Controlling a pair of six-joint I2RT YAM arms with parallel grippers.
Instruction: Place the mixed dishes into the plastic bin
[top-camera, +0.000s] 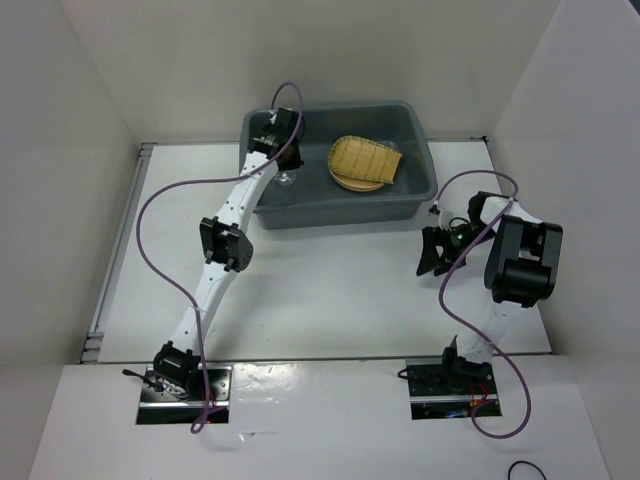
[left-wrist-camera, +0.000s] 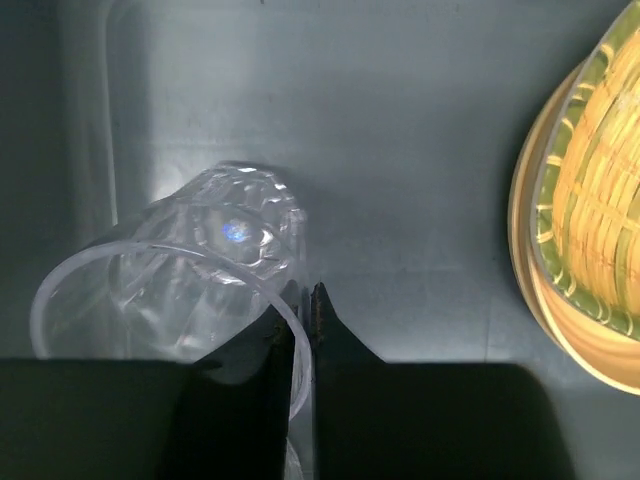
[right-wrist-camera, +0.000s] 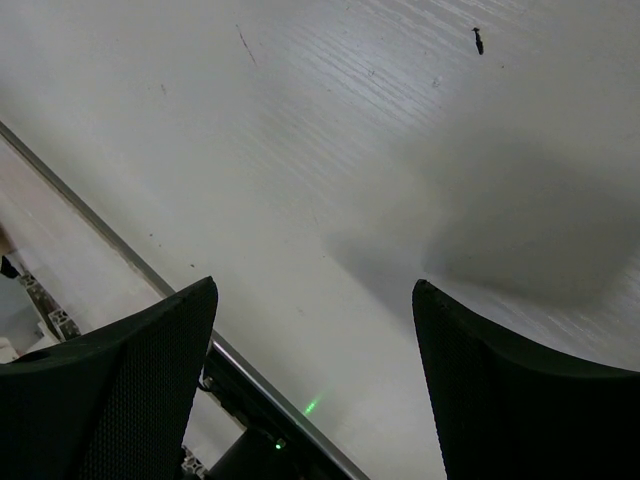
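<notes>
The dark grey plastic bin stands at the back of the table. Inside it a ribbed bamboo tray lies on a tan-yellow plate. My left gripper reaches down into the bin's left end. In the left wrist view this gripper is shut on the rim of a clear glass cup, which lies tilted just above the bin floor. The bamboo tray and the plate show at the right edge. To the right of the bin my right gripper hangs open over the table with nothing between its fingers.
White walls close in the table on the left, the back and the right. A metal rail runs along the table's edge below my right gripper. Purple cables loop beside both arms.
</notes>
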